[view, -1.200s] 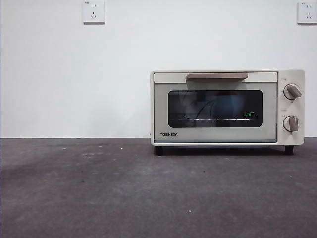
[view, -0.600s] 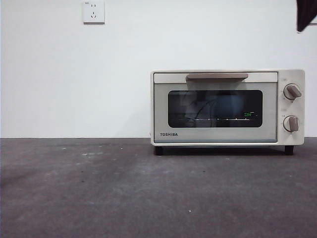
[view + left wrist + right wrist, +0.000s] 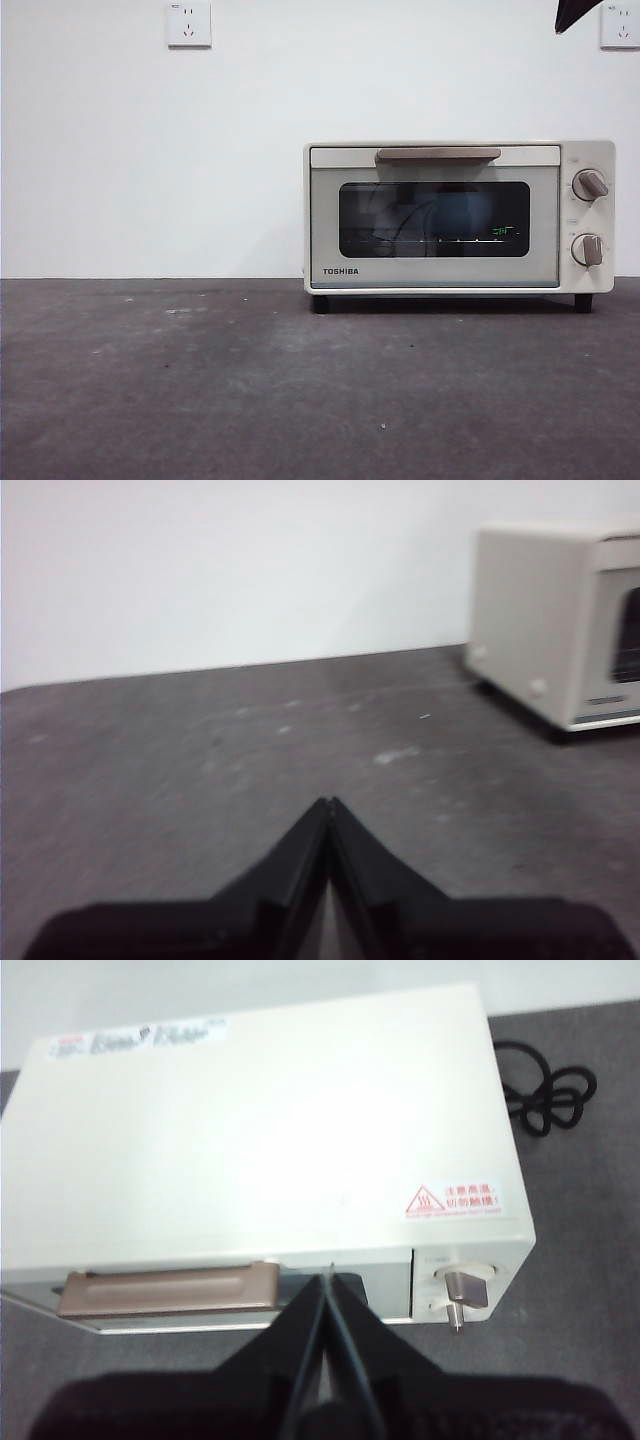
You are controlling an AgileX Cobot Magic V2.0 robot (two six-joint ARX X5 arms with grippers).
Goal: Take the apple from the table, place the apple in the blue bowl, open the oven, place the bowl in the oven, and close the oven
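Note:
The cream oven (image 3: 435, 220) stands on the table (image 3: 250, 380) at the right, its door closed and the tan handle (image 3: 438, 154) up at the top. Through the dark window I see only reflections. My right gripper (image 3: 327, 1278) hovers shut and empty above the oven's top (image 3: 260, 1130), high up and to the right of the handle (image 3: 165, 1292). A black tip (image 3: 575, 12) in the top right corner of the front view is all that shows of an arm there. My left gripper (image 3: 328, 802) is shut and empty low over the table (image 3: 200, 760), with the oven (image 3: 560, 620) off to its side. The apple and the blue bowl are out of view.
Two grey knobs (image 3: 590, 184) sit on the oven's right side. A black power cord (image 3: 545, 1090) lies coiled on the table to the right of the oven. A white wall with sockets (image 3: 189, 23) closes off the back of the table.
A black arm tip came into the front view's top right corner and has since shifted left and upward. The oven has not moved and its door stays closed.

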